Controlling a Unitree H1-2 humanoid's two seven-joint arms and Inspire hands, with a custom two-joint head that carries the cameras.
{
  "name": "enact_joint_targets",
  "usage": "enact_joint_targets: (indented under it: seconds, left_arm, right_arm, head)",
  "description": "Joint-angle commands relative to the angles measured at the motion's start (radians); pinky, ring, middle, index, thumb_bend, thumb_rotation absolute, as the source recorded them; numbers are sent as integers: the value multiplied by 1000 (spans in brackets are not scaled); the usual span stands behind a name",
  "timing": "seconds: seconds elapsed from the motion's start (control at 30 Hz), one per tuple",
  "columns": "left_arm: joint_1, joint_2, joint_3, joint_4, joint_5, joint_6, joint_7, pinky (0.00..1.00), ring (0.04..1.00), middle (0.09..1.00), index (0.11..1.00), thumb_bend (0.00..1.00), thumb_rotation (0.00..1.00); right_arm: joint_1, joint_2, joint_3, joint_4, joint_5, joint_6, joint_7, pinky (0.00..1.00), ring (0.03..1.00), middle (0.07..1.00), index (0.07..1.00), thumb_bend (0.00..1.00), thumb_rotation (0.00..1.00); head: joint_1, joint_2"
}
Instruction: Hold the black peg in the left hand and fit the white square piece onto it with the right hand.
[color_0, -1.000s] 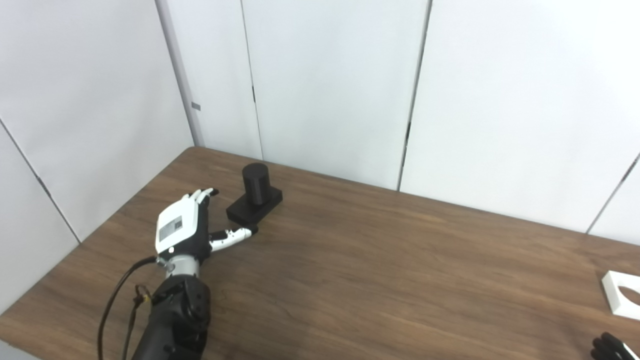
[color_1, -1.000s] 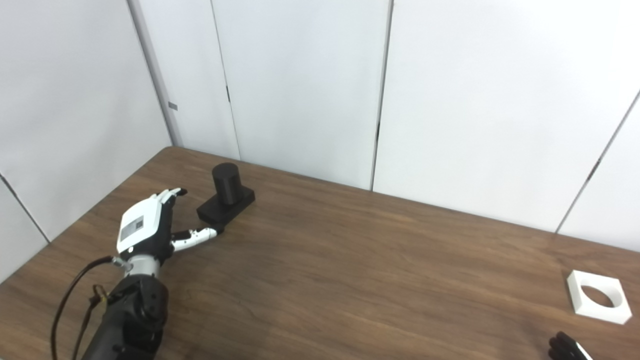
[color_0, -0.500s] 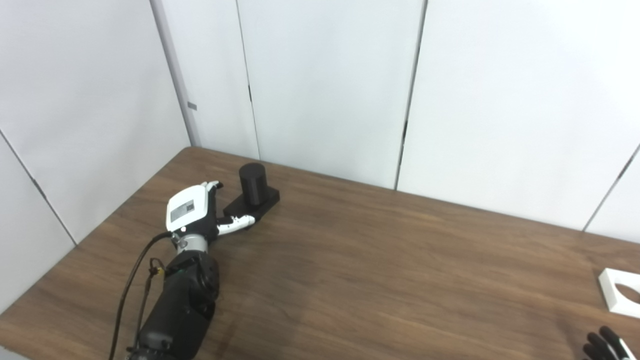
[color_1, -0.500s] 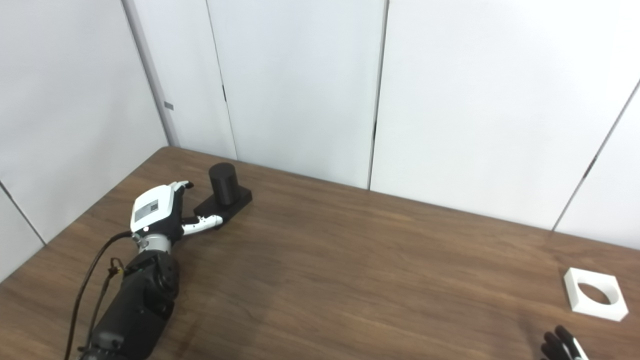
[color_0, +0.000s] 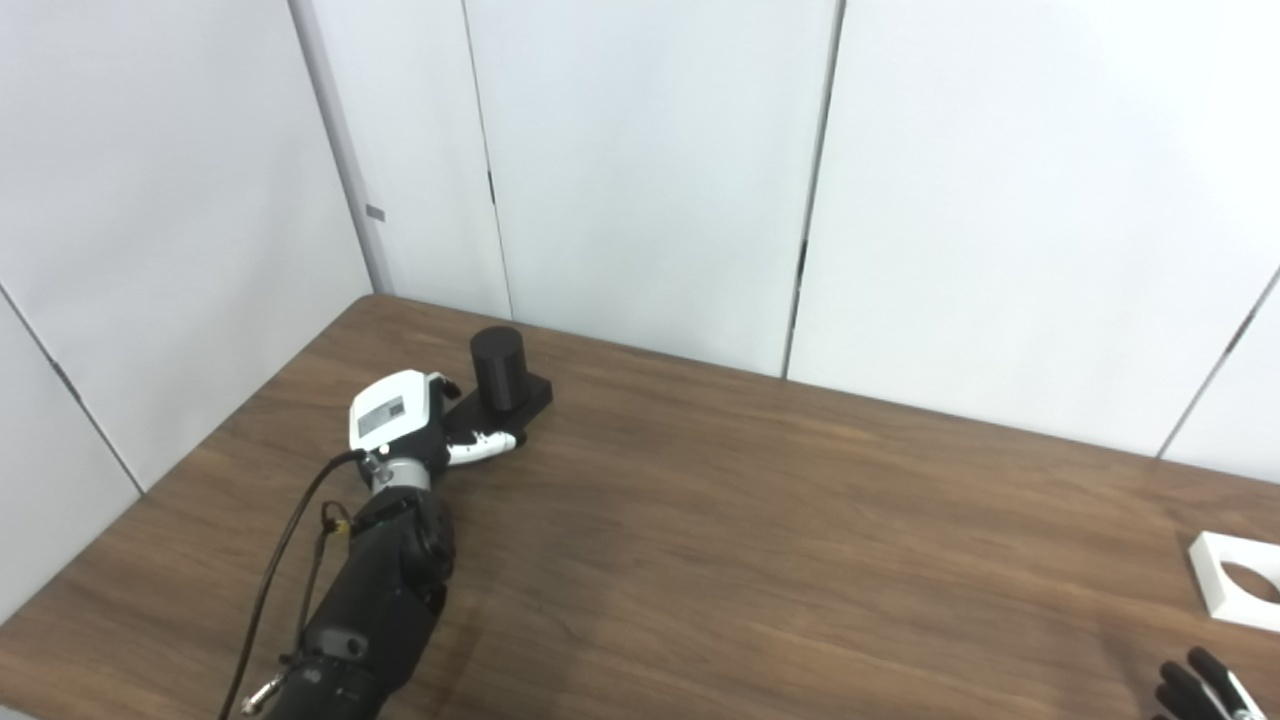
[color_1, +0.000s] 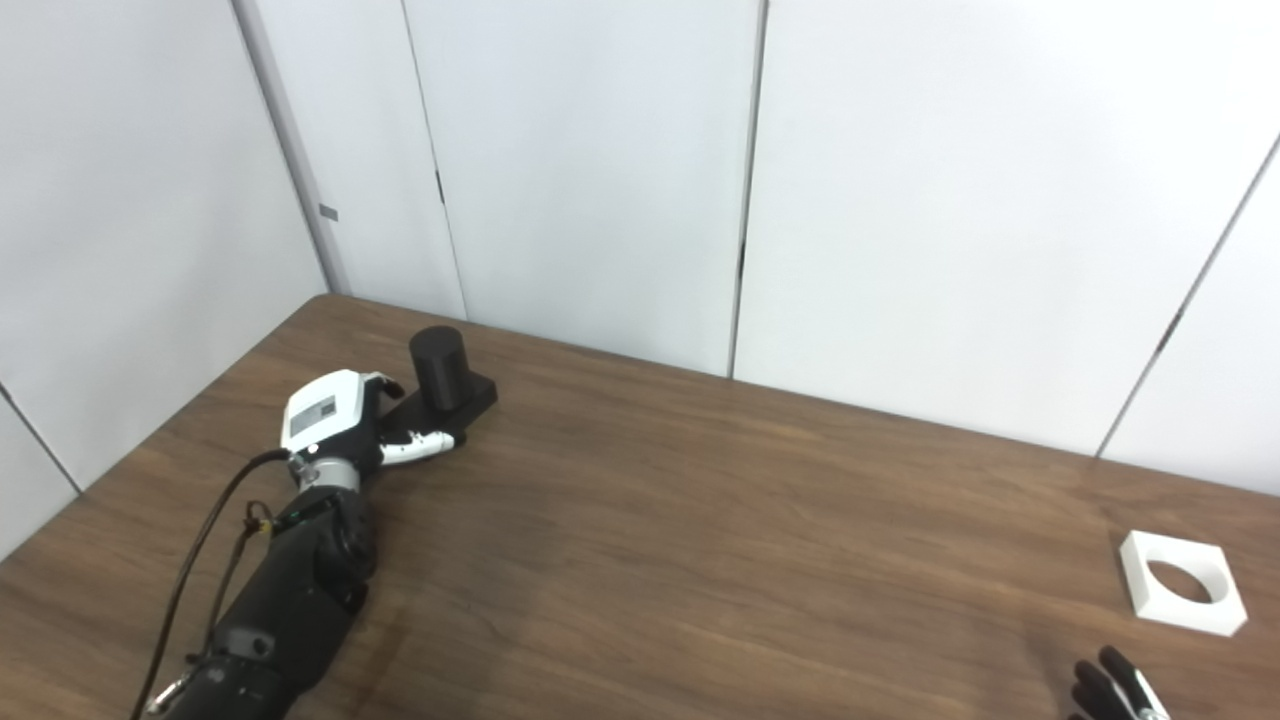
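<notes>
The black peg (color_0: 497, 366), a short cylinder on a flat square base, stands upright near the table's far left corner. My left hand (color_0: 400, 425) is at the base's near-left corner, fingers spread, thumb along the base's front edge; it is open and the peg stays on the table. The white square piece (color_1: 1183, 595) with a round hole lies flat at the far right of the table. Only the black fingertips of my right hand (color_1: 1112, 688) poke in at the bottom right, well short of the white piece.
The brown wooden table (color_0: 750, 520) runs to white wall panels (color_0: 650, 160) behind and on the left. A black cable (color_0: 285, 540) loops along my left forearm.
My left hand has reached forward to the peg's base, the thumb now lying along its front edge. The right hand has stayed where it was. The view has shifted a little.
</notes>
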Motion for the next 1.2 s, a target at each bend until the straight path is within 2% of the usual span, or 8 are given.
enact_joint_targets:
  seconds: [0.0,0.33,0.5,0.63,0.67,0.73,0.93,1.17]
  left_arm:
    - [-57,26,-7,1,43,3,43,910,899,862,689,943,561]
    - [-80,6,0,98,262,4,-1,873,887,851,729,943,573]
    - [-69,17,-19,104,350,3,-20,851,861,829,760,861,508]
    - [-60,23,-27,93,288,-6,30,849,845,804,691,757,387]
    - [-56,20,-19,85,248,-19,55,853,835,774,570,616,198]
    - [-49,24,-21,74,193,-35,91,849,827,751,500,538,88]
    - [-43,54,-82,69,203,0,112,813,804,723,486,519,58]
    - [-42,62,-92,47,167,2,101,819,792,703,484,519,54]
  right_arm:
    - [2,39,2,-35,7,-15,-2,866,887,875,893,596,1000]
    - [8,38,8,-52,1,3,-4,891,892,880,892,581,1000]
    - [9,39,9,-53,-2,-1,-6,868,881,877,890,569,1000]
    - [8,39,11,-57,-7,3,-8,862,882,878,892,555,1000]
    - [7,39,12,-57,-5,3,-7,882,890,883,897,553,1000]
    - [6,38,13,-56,-6,2,-7,887,893,884,898,551,1000]
    - [6,37,21,-58,-23,10,-14,885,890,884,893,556,1000]
    - [5,35,27,-56,-44,9,-20,868,887,885,889,560,1000]
  head:
    - [0,2]
    - [-4,7]
    - [-4,7]
    - [-5,11]
    - [-5,12]
    - [-7,11]
    - [-9,11]
    - [-15,12]
